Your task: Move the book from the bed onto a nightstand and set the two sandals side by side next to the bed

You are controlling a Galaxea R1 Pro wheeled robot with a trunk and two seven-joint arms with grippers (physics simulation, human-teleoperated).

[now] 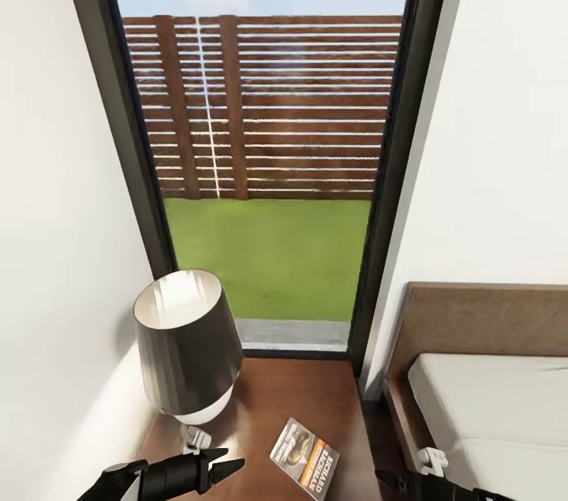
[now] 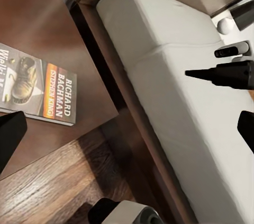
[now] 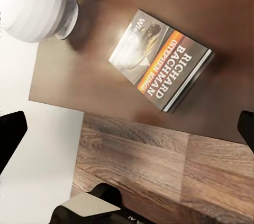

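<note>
**A:** Where is the book [image 1: 305,458] now?

**B:** It lies flat on the nightstand [image 1: 292,398], cover up, with no finger touching it. In the head view it sits between the two arms, just past the tip of the left gripper [image 1: 214,468] and off toward the bed [image 1: 497,406] from it. The orange band and white lettering read clearly in the right wrist view [image 3: 159,66].

**A:** And the grippers themselves?

**B:** The left one holds nothing; its fingers are spread, the dark tips standing well apart at the edges of the left wrist view with the book's corner [image 2: 37,83] and wood floor [image 2: 53,181] between them. The right gripper [image 1: 410,481] is likewise released and empty: in its own wrist view the two dark fingertips [image 3: 10,134] sit far apart, the book ahead of them on the brown top.

**A:** What else is near?

**B:** A lamp [image 1: 187,343] with a dark shade stands on the nightstand just beyond the left gripper, close to the white wall. The bed's pale mattress lies just beyond the right gripper, its brown headboard [image 1: 481,315] against the wall. Farther ahead of both, a tall window [image 1: 264,146] shows grass and a slatted fence.
</note>
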